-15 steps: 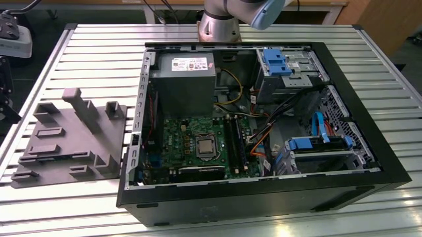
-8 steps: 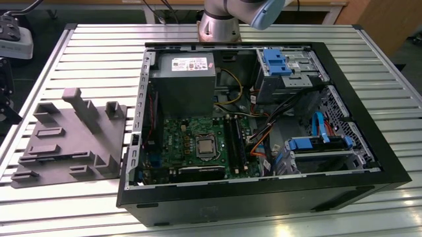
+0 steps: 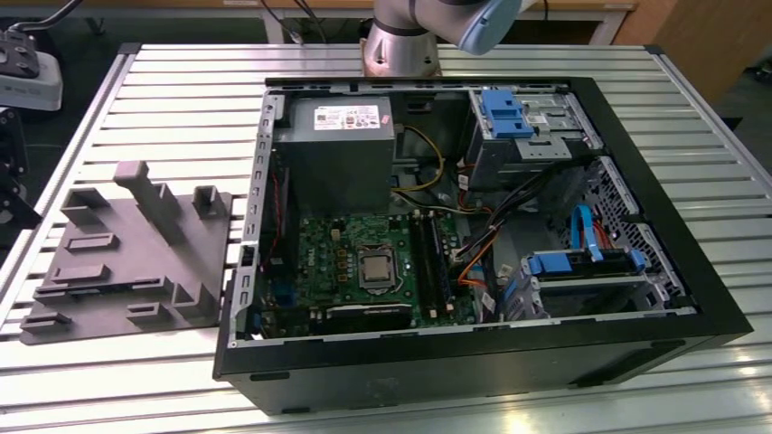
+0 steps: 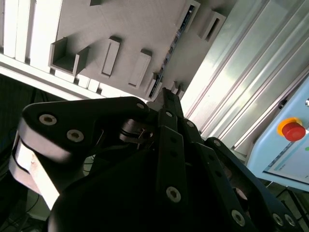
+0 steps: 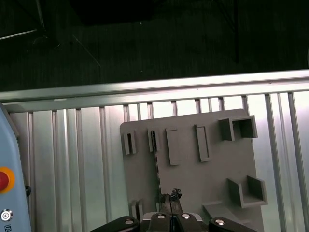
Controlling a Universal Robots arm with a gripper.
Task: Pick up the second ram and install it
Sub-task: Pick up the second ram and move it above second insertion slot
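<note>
1. Table [image 5: 87,159]: ribbed aluminium slats, bright rail along its edge; dark floor [image 5: 145,38] beyond.
2. Fixture plate [image 5: 190,186]: grey, flat on the slats; carries raised rectangular slots [image 5: 174,146] and two open-sided box brackets [image 5: 236,128].
3. Ram [image 5: 157,166]: thin dark strip seen edge-on, standing on the plate, running from a narrow slot towards the gripper.
4. Gripper [image 5: 170,195]: black; fingers drawn together with no gap visible, tips well above the plate and ram.
5. Panel [image 5: 7,145]: pale blue, bearing a red button [image 5: 2,179]; at the table's side.
</note>
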